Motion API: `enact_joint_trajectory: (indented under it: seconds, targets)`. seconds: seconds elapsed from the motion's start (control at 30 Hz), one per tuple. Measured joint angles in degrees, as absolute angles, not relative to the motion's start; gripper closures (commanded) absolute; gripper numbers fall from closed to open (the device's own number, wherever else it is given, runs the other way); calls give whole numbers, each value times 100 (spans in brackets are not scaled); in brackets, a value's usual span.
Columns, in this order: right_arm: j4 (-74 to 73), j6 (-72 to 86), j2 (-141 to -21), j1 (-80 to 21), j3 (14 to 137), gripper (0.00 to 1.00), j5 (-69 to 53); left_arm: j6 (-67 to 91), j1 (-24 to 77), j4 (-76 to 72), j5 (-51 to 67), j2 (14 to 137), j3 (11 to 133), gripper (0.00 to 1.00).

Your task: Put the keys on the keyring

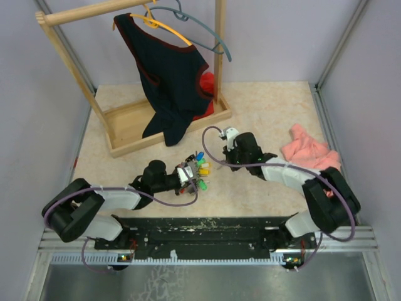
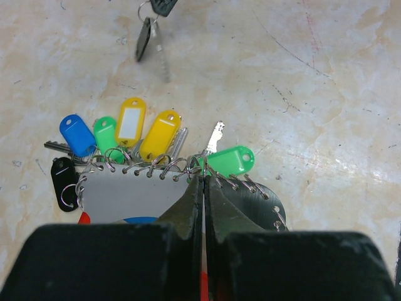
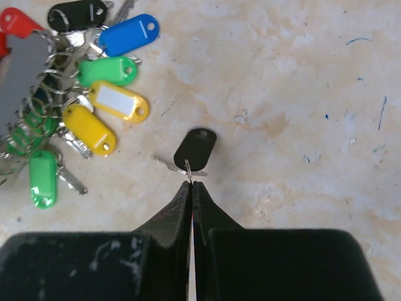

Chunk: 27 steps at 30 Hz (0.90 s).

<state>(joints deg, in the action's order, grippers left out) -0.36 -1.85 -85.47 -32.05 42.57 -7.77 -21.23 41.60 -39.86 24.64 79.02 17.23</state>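
Right gripper [image 3: 190, 182], jaws together, pinches the wire loop of black-tagged metal key [image 3: 195, 149] hanging above beige marbled bench [image 3: 301, 94]. Left gripper [image 2: 202, 180] clamped on grey-and-red flat metal keyring [image 2: 131, 194], w/ blue, green, yellow plastic-tagged keys [image 2: 160, 135] fanned along its edge.

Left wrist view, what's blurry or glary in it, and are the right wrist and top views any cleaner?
Left wrist: the coloured keys are sharp, the left gripper body near the lens is dark and soft, and a faint sheen lies on the table. Right wrist: the black-tagged key is slightly motion-blurred, no glare. Top external: even light, soft shadows, keys too small for detail.
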Motion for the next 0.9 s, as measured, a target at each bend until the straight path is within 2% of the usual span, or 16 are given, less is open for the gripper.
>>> enact_joint_trajectory:
  seconds: [0.23,0.37,0.8,0.9]
  targets:
    - [327,150,-7028,-3365,3229,100,-414,-2075,4160,-3992,2438,7902,1723,99]
    - [794,318,-6558,-3365,2694,100,-401,-2049,4160,-3999,2412,7902,1723,99]
    - [2467,670,-7876,-3365,2259,100,-460,-2032,4160,-4047,2373,7902,1721,99]
    - [2499,690,-8204,-3365,2359,90,-454,-2032,4160,-4073,2362,7902,1721,99]
